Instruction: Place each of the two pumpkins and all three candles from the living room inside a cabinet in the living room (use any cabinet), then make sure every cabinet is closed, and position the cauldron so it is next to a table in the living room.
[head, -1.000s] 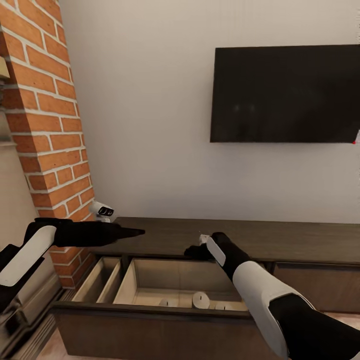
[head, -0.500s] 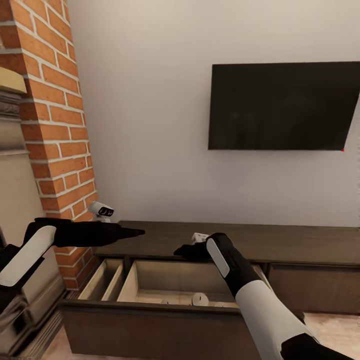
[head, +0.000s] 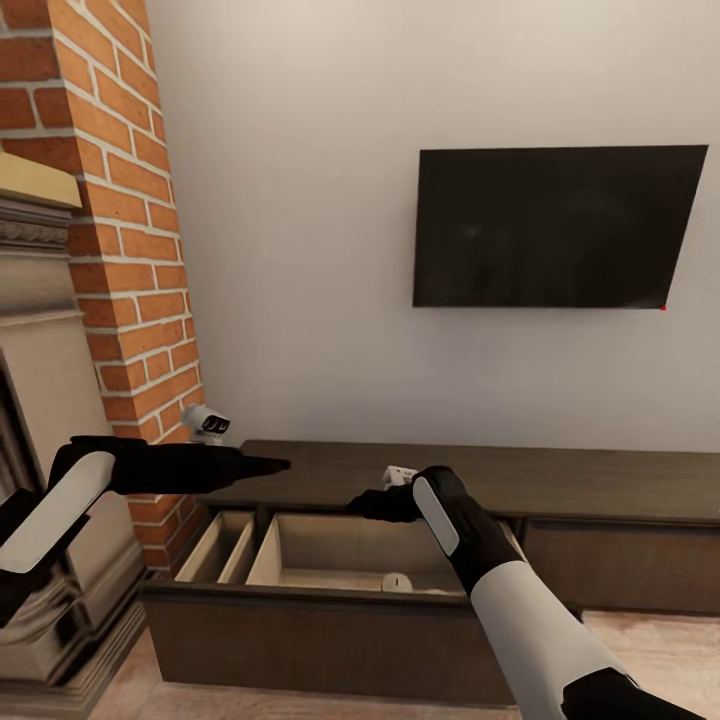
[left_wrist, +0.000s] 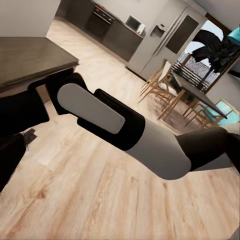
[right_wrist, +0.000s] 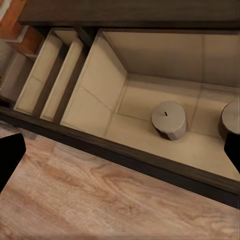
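Right gripper (head: 362, 503) hangs over the open drawer, forearm bent in from lower right; its fingers (right_wrist: 11, 152) sit wide apart at the wrist view's edges, empty. Left gripper (head: 268, 464) points level across the cabinet (head: 600, 480) top, arm reaching in from the left; open or closed, can't tell. Three candles (right_wrist: 169, 120) stand upright on the pale drawer floor, apart from each other. Brick column (head: 130, 250) left, TV (head: 555, 228) on the wall behind.

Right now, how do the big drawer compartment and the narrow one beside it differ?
The big compartment is wide and holds three grey candles; the narrow compartment is slim, split by a divider, and nothing shows in it. The narrow one sits nearer the brick column. Both have pale wood lining and stand open.
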